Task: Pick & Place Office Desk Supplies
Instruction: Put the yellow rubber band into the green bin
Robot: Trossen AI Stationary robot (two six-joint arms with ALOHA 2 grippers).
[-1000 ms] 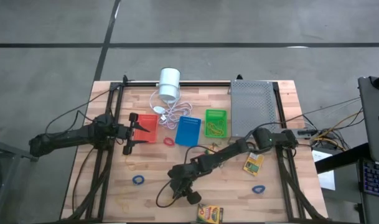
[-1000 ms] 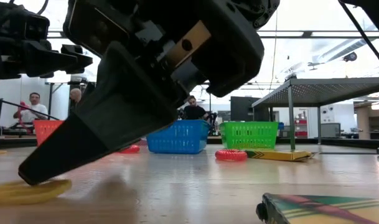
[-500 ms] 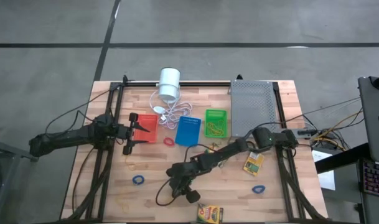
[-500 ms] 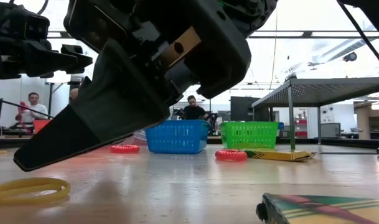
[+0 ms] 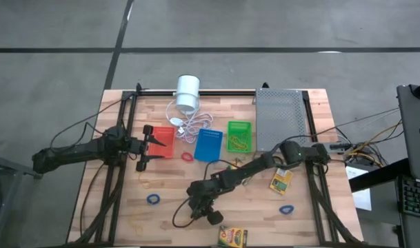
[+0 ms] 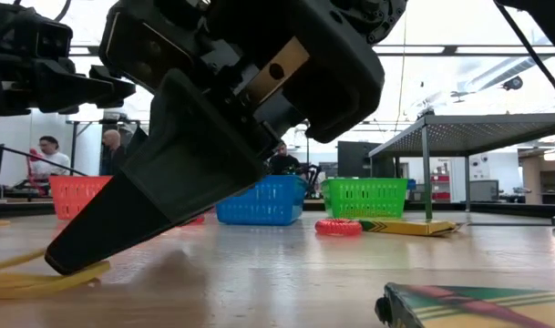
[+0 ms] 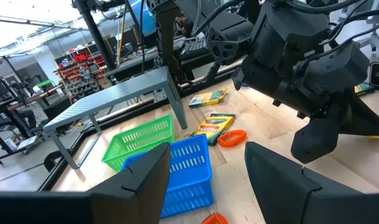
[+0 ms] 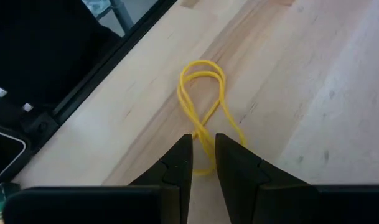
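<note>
**Right gripper closing in on yellow band; most supplies not yet sorted**

I am judging the task as being at an early stage. On the table (image 5: 313, 207), the red-orange basket (image 5: 162, 140), the blue basket (image 5: 208, 145) and the green basket (image 5: 239, 136) are standing in a row near the far side. Only the green one is showing something inside, thin yellowish loops I cannot identify. Loose items are lying about: a red rubber band (image 5: 187, 157) just beside the blue basket, two blue rubber bands (image 5: 152, 199) at the near side, one crayon box (image 5: 281, 181) near the right arm and another crayon box (image 5: 232, 237) at the near edge.

I am working the right gripper (image 8: 203, 154) low over the near middle of the table. Its fingers are standing nearly together, with a narrow gap, and the yellow rubber band (image 8: 205, 106) is lying twisted on the wood, one strand running into that gap. The low view is showing a fingertip touching the band's edge. I cannot confirm a firm clamp.

I am holding the left gripper (image 7: 205, 180) raised beside the red-orange basket, fingers apart and empty.
</note>
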